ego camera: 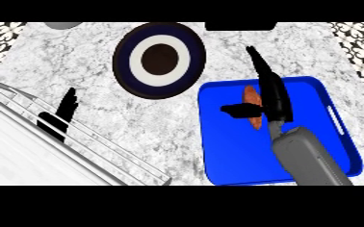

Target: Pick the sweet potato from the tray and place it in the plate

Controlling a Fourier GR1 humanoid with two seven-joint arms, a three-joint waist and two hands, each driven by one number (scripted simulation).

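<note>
The grey right forearm (307, 156) rises from the counter's near edge. At the counter's left edge the left hand (58, 115) rests open. The plate (125, 72) waits at the far edge. On the blue tray (235, 158), the right hand (274, 101), fingers straight, thumb spread, partly covers the sweet potato (250, 96); grasping looks underway. Next: closing, lifting, carrying leftward.

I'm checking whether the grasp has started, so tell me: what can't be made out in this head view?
- Sweet potato: only its middle is hidden behind the right thumb, so contact cannot be confirmed.
- Blue tray: its near edge is partly covered by the right forearm.
- Left hand: its lower part merges with the pale rails at the counter's left.
- Grey object at the top edge, left of the plate: cut off, unidentifiable.
</note>
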